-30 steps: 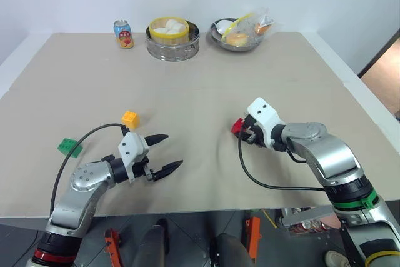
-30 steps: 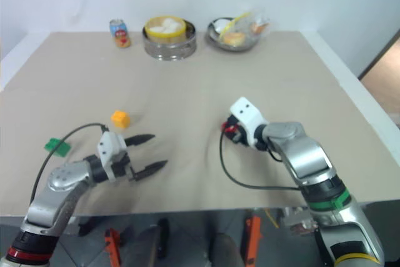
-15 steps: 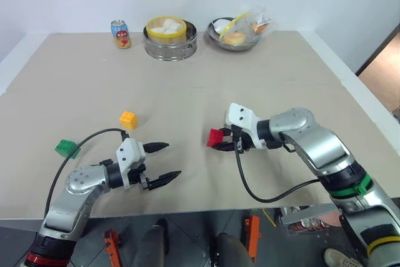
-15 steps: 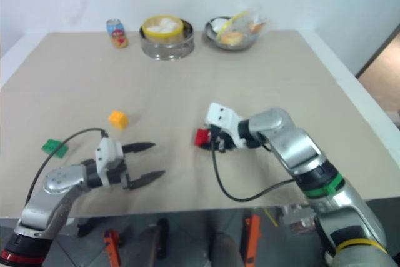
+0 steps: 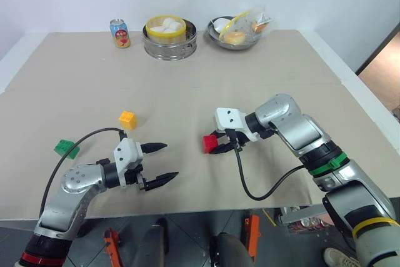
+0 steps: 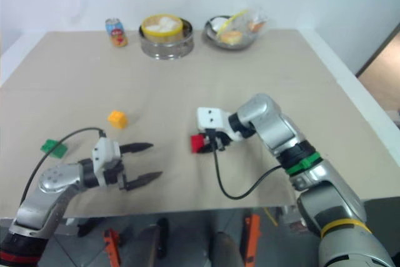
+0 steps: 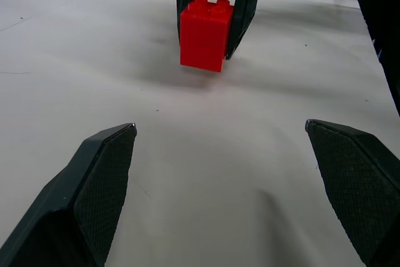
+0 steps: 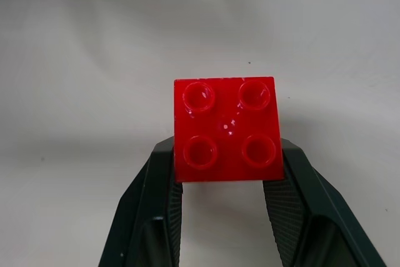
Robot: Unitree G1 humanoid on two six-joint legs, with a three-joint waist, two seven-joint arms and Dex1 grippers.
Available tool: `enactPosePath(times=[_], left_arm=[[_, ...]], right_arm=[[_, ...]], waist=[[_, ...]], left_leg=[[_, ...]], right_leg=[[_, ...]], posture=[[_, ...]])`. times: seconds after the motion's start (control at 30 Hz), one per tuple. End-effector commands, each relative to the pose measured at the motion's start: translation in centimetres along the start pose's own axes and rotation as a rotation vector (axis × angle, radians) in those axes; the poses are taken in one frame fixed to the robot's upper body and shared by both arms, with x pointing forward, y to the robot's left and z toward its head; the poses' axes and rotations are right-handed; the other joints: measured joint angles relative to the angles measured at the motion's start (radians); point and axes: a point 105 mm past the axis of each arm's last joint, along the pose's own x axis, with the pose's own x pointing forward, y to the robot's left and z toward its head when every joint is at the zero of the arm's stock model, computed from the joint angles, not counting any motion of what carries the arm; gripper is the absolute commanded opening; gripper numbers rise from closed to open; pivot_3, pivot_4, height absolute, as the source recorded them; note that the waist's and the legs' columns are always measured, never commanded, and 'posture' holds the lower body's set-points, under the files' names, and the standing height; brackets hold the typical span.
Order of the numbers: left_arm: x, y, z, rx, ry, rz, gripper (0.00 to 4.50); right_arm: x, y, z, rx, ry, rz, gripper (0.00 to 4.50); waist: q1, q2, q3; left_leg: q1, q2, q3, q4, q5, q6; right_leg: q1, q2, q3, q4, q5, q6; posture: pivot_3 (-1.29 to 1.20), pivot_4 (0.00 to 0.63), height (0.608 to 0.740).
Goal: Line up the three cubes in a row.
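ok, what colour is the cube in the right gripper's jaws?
Red. The red cube with its four studs shows best in the right wrist view.

The red cube (image 8: 226,129) is seen as glossy, smooth plastic, with light glinting on its studs. The pads (image 7: 107,168) of the left gripper (image 7: 234,173) are finished in matt black with a fine cross-hatched grain. The desk (image 5: 262,79) is covered by a matt beige sheet, faintly wrinkled. The steamer (image 5: 167,40) and bowl (image 5: 234,40) are of shiny metal.
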Motion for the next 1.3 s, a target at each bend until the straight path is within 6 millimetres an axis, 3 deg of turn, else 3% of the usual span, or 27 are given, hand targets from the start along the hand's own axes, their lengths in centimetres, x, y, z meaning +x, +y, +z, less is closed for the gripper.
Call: enactPosePath(times=[0.03,0.57,0.6,0.87,1.1,1.2,1.3], left_arm=[[-0.2,-0.2,1.1,0.043,-0.03,0.011,4.5],[0.0,-0.3,1.1,0.04,-0.028,0.031,4.5],[0.0,-0.3,1.1,0.039,-0.028,0.032,4.5],[-0.3,-0.1,0.8,0.034,-0.012,0.045,4.5],[-1.0,0.9,0.7,0.035,-0.009,0.121,4.5],[-1.9,2.0,0.7,0.044,-0.013,0.231,4.5],[-2.7,2.9,0.9,0.037,-0.028,0.334,4.5]], right_arm=[[-0.3,-0.6,1.0,-0.07,0.005,0.017,1.25],[0.7,-1.2,0.5,-0.02,0.009,0.047,1.25],[0.7,-1.2,0.5,-0.019,0.008,0.045,2.05],[-0.1,-1.6,2.4,0.036,-0.066,-0.012,4.48],[-3.3,-1.1,6.6,0.115,-0.267,-0.144,4.48],[-5.8,-1.5,8.7,0.206,-0.466,-0.275,4.48],[-6.7,-0.9,9.8,0.261,-0.607,-0.335,4.48]], waist=[[0.0,0.0,0.0],[0.0,0.0,0.0],[0.0,0.0,0.0],[0.0,0.0,0.0],[0.001,0.0,0.0],[0.001,0.0,0.0],[0.001,0.0,0.0]], left_leg=[[0.0,0.0,0.0,0.0,0.0,0.0],[0.0,0.001,0.003,0.0,0.0,0.0],[0.0,0.001,0.003,0.0,0.0,-0.001],[0.0,0.002,0.003,0.0,0.0,-0.001],[0.0,0.003,0.005,0.0,-0.001,-0.001],[0.0,0.004,0.005,0.0,-0.001,-0.002],[0.0,0.004,0.006,0.0,-0.001,-0.002]], right_leg=[[0.0,0.0,0.0,0.0,0.0,0.0],[-0.002,0.0,0.001,0.0,0.003,0.0],[-0.002,0.0,0.001,0.0,0.003,0.0],[-0.002,0.001,0.001,0.0,0.003,0.0],[-0.003,0.0,0.001,0.0,0.003,0.0],[-0.003,-0.001,0.001,0.0,0.003,-0.001],[-0.003,-0.002,0.001,0.0,0.004,-0.001]], posture=[[0.0,0.15,0.74],[0.0,0.15,0.74],[0.0,0.15,0.74],[0.0,0.15,0.74],[0.0,0.15,0.74],[0.0,0.15,0.74],[0.0,0.15,0.74]])
